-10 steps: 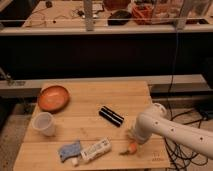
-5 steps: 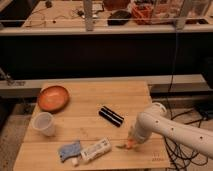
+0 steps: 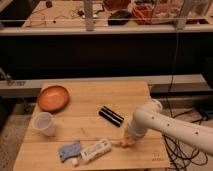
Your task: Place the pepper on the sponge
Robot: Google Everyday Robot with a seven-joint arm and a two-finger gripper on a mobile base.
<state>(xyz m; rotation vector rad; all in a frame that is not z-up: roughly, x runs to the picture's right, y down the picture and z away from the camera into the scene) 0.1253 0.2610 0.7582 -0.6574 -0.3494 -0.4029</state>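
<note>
End effector (image 3: 127, 142) is down at the front right of the worktop (image 3: 90, 131), clenched on the pepper (image 3: 123, 145), with just a bit of orange showing at its tip. The pepper sits low, at the wood, near the front edge. The white arm (image 3: 170, 129) reaches in from the right, over the worktop's right edge. To the left, the white packet (image 3: 96, 149) lies just beside the pepper, and past it is the blue-grey sponge (image 3: 68, 150), close to the front edge. Further back there is bare wood between the clear cup (image 3: 44, 123) and the black bar-shaped object (image 3: 111, 116). The orange bowl (image 3: 53, 98) sits at the left edge.
</note>
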